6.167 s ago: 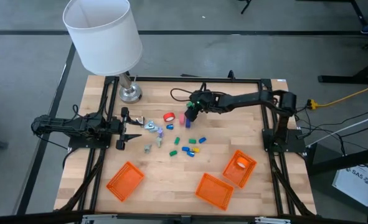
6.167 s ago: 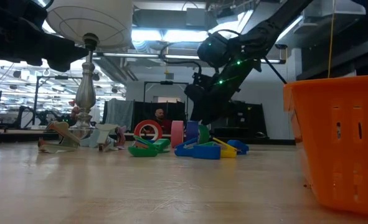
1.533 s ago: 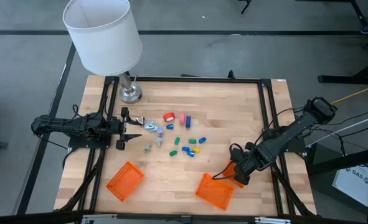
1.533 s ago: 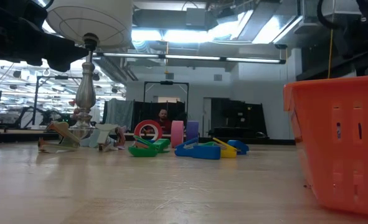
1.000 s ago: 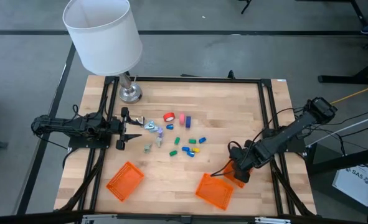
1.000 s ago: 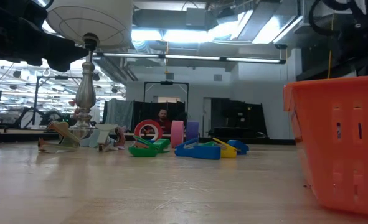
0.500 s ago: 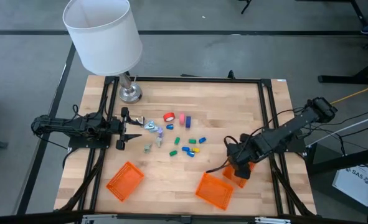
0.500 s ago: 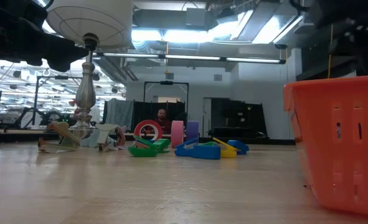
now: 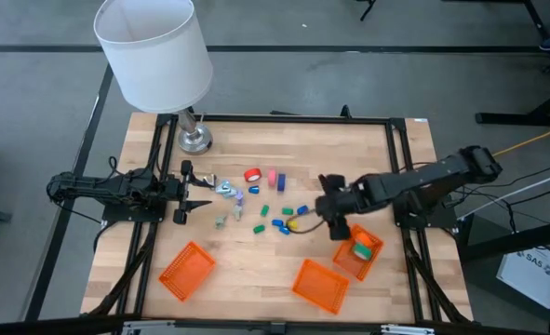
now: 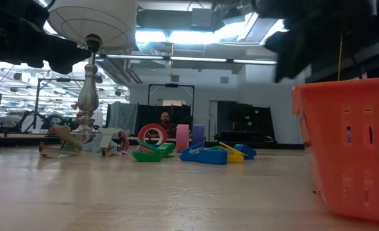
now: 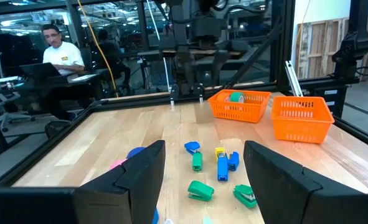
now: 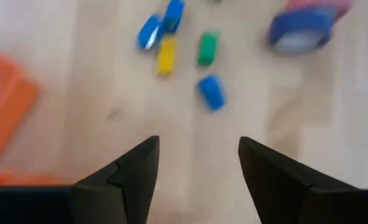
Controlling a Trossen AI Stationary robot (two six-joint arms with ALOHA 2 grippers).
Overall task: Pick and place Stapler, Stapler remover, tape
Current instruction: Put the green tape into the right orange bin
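A white drum lampshade [image 9: 154, 51] on a turned metal base [image 9: 195, 140] stands at the far left corner of the pale butcher-block tabletop [image 9: 377, 167]. The left gripper [image 9: 183, 194] waits at the left edge, its 2 dark fingers spread wide and holding nothing. Just beside it lie pale, silvery stapler removers [image 9: 226, 189]. Toward the middle stand chunky round tape rolls on edge: a red tape roll [image 9: 253, 175], then a pink tape roll [image 9: 271, 179] touching a blue tape roll [image 9: 281, 180]. Nearer the front edge, small blocky staplers [image 9: 283, 219] in green, blue and yellow glossy plastic are scattered close together. An orange slotted plastic basket [image 9: 186, 271] sits front left, a 2nd basket [image 9: 319, 284] front centre. The right gripper [image 9: 335, 217] hovers above the tabletop between the staplers and a 3rd orange basket [image 9: 371, 261], its fingers wide apart and empty. That basket holds an orange tape roll [image 9: 360, 250] and a green tape roll [image 9: 360, 240].
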